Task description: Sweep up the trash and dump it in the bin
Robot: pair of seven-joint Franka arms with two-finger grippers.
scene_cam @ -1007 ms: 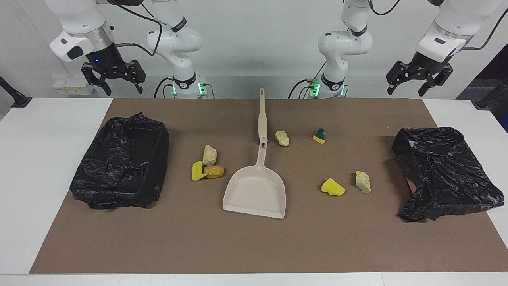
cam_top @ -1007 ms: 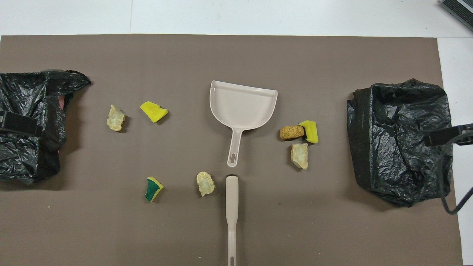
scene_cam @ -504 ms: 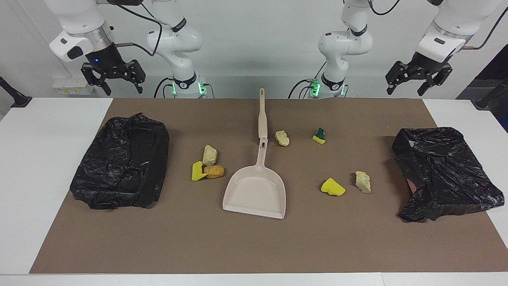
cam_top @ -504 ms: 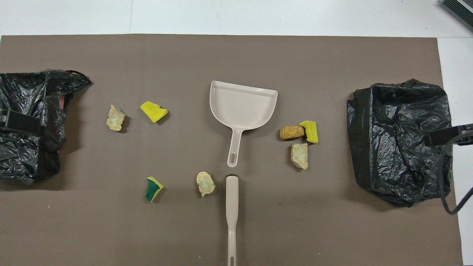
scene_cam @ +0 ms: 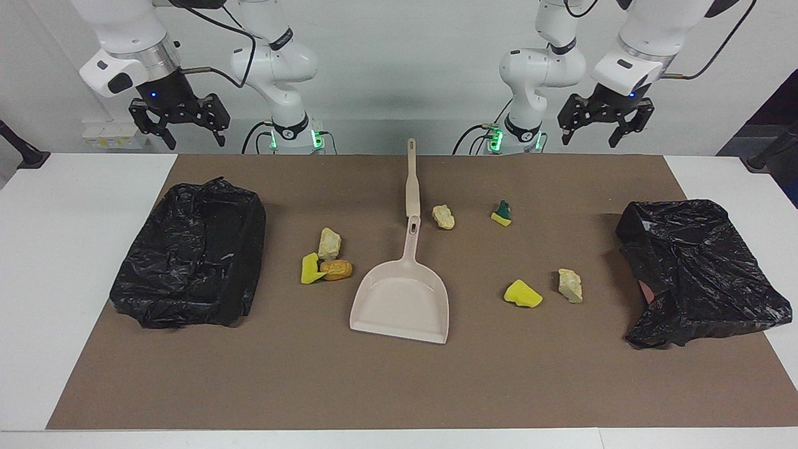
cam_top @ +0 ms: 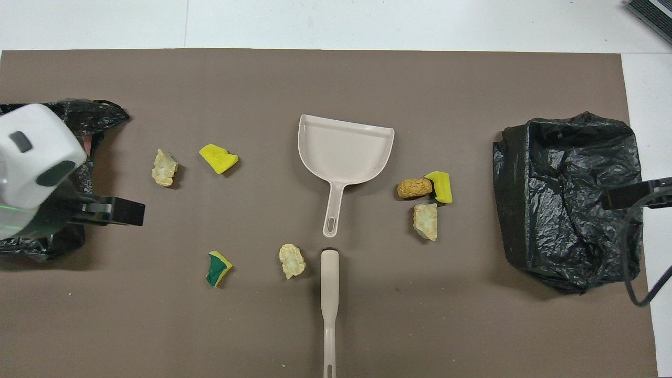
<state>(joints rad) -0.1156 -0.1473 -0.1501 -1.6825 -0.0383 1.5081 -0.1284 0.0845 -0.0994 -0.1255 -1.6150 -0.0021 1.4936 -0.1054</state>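
Brush handle [scene_cam: 411, 178], upright mid-frame, long axis toward robots; left gripper [scene_cam: 605, 121] upper right, right gripper [scene_cam: 179, 121] upper left, both wide, empty.

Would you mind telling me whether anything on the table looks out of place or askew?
Seven foam and sponge scraps lie scattered on the brown mat, none in the dustpan. The black-bagged bin at the left arm's end looks slumped and crumpled, a reddish patch showing under its bag; the other bin holds its boxy shape.

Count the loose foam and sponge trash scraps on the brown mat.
7: three clustered beside the beige plastic dustpan, one by its handle, a green-yellow one, two near the crumpled black bag.
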